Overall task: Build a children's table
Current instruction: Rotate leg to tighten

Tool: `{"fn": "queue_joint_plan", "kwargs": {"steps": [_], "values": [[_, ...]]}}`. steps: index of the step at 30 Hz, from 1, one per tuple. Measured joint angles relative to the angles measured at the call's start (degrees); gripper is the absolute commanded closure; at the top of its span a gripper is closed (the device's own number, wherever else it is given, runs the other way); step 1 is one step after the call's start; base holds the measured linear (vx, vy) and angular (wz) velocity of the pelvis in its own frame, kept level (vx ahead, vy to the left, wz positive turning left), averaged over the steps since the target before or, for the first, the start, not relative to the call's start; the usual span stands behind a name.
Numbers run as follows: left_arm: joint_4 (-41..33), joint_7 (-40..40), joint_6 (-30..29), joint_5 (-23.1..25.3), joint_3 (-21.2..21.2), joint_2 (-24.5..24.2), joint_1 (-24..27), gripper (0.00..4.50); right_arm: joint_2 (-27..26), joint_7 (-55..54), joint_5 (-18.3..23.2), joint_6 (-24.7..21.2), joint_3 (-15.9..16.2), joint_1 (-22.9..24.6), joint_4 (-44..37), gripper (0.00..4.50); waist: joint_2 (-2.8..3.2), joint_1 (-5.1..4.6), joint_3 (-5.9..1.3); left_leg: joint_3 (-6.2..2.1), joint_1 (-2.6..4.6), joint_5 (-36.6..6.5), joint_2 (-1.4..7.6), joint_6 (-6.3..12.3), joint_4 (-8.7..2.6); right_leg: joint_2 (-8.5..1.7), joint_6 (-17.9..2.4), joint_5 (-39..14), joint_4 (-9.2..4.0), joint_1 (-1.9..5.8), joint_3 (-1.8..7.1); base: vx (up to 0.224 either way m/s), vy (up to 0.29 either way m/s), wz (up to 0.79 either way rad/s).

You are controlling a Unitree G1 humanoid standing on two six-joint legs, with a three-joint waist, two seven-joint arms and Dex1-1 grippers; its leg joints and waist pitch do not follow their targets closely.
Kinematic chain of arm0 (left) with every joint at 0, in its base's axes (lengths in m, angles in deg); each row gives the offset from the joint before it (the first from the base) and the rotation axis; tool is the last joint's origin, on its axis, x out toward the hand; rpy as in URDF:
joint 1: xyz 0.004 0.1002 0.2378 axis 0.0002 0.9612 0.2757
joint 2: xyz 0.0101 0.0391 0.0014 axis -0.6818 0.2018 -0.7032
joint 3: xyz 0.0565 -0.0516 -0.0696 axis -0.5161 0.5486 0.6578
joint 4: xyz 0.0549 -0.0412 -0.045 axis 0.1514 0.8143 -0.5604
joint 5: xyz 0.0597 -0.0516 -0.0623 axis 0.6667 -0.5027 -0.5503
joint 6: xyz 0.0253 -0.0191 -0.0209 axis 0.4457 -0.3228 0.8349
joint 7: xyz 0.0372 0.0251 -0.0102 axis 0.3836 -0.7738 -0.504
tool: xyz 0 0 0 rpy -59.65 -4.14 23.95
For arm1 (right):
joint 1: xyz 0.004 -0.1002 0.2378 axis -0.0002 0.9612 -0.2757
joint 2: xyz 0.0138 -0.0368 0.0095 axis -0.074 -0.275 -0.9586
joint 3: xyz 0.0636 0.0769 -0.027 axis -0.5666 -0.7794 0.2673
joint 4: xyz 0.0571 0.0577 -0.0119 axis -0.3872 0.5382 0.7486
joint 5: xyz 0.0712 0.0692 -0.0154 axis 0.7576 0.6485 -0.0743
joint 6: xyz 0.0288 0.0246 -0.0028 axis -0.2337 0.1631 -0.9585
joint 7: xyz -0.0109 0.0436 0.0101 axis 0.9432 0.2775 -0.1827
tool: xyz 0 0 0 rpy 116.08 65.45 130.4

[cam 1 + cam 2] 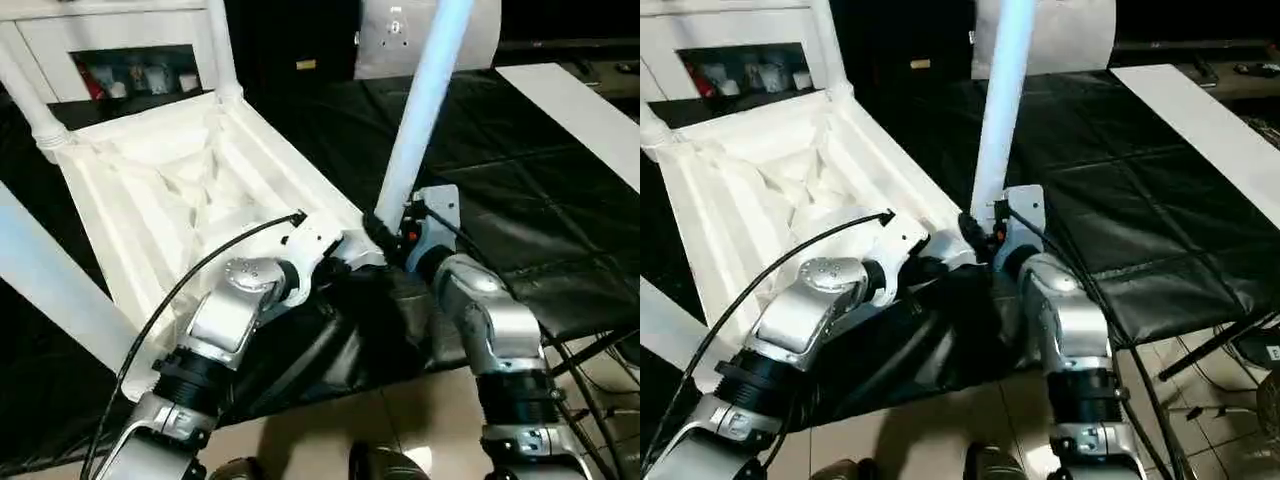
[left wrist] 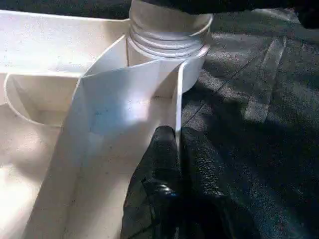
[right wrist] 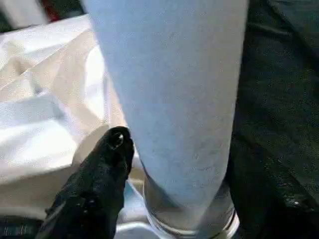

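Observation:
The children's table (image 1: 150, 190) lies upside down on black cloth, its ribbed underside facing up. A long white leg (image 1: 415, 120) stands in the near corner socket (image 2: 169, 45), leaning up and away. Other legs rise at the far left corner (image 1: 25, 95) and the far corner (image 1: 222, 45), and one more (image 1: 50, 280) slants across at the near left. My left gripper (image 2: 177, 134) is shut on a thin wall of the tabletop right beside that socket. My right gripper (image 1: 385, 232) is at the base of the near leg (image 3: 174, 99), with the leg against it.
A white cabinet (image 1: 130, 40) with glass doors stands behind the table. A white strip (image 1: 580, 110) lies across the black cloth (image 1: 520, 200) at the right. Black stand legs and cables (image 1: 590, 350) run over the tiled floor at the lower right.

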Motion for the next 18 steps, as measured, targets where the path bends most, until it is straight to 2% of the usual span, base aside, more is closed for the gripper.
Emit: {"fn": "queue_joint_plan", "kwargs": {"steps": [4,7,8,9,12,14,16,18], "values": [[-0.07,3.2,3.38,-0.07,-1.5,-2.55,-0.2,4.5,5.46,7.67,1.95,-1.55,1.38,0.53,-1.82,0.93,-0.09,0.36,0.05,0.06,-0.08,0.04,-0.01,0.1,0.0,-0.01,-0.21,0.87,0.08,-0.08,0.06,0.0,0.0,0.0],[-0.42,5.95,5.1,-0.81,-1.8,-4.84,-0.17,4.5,10.39,14.43,3.96,-2.64,2.13,0.4,-2.41,0.7,-0.12,1.03,0.09,0.06,-0.1,0.01,0.03,0.09,-0.15,-0.01,0.03,1.6,0.27,-0.24,0.03,0.0,0.0,0.0],[-0.44,7.03,5.89,-1.06,-1.84,-5.68,-0.17,4.5,11.79,16.45,4.41,-3.01,2.37,0.11,-2.41,0.7,-0.09,1.25,0.1,0.07,-0.11,0.02,0.04,0.08,-0.26,-0.01,-0.02,1.64,0.43,-0.37,0.02,0.0,0.0,0.0],[-0.46,8.18,6.79,-1.54,-1.82,-6.77,-0.16,4.5,12.92,18.26,4.59,-3.31,2.88,-0.28,-2.41,0.38,-0.08,1.4,0.11,0.09,-0.19,0.03,0.06,0.08,-0.26,-0.01,-0.06,1.66,0.75,-0.61,0.03,0.036,-0.05,-0.01],[-0.84,13.63,10.23,-2.91,-1.95,-11.43,0.23,4.5,17.45,25.72,5.08,-2.96,4.96,-1.78,-2.32,0.27,0.15,1.71,0.21,0.08,-0.36,0.22,0.36,0.36,-0.39,0.23,-0.08,1.52,1.1,-1.04,-0.09,0.023,-0.035,0.0],[-0.92,16.88,12.19,-2.99,-2.28,-13.42,0.28,4.5,20.26,30.7,4.94,-0.98,7.43,-2.47,-1.73,0.04,0.22,2.24,0.25,0.08,-0.43,0.22,0.49,0.36,-0.39,0.35,-0.35,1.33,1.3,-1.2,-0.15,0.0,0.0,0.0],[-0.97,20.66,14.69,-3.69,-3.07,-15.93,0.27,4.5,23.66,35.92,3.97,2.24,10.4,-3.43,-0.34,0.04,0.22,2.97,0.25,0.13,-0.5,0.19,0.5,0.32,-0.33,0.34,-0.46,1.17,1.52,-1.36,-0.12,0.0,0.0,0.0],[-0.93,23.05,16.42,-3.92,-3.33,-17.49,0.28,4.5,25.08,38.99,3.17,4.85,11.66,-4.63,1.61,0.04,0.21,3.38,0.25,0.16,-0.54,0.18,0.5,0.3,-0.22,0.3,-0.55,1.09,1.68,-1.4,-0.11,0.0,0.0,0.0]]}}
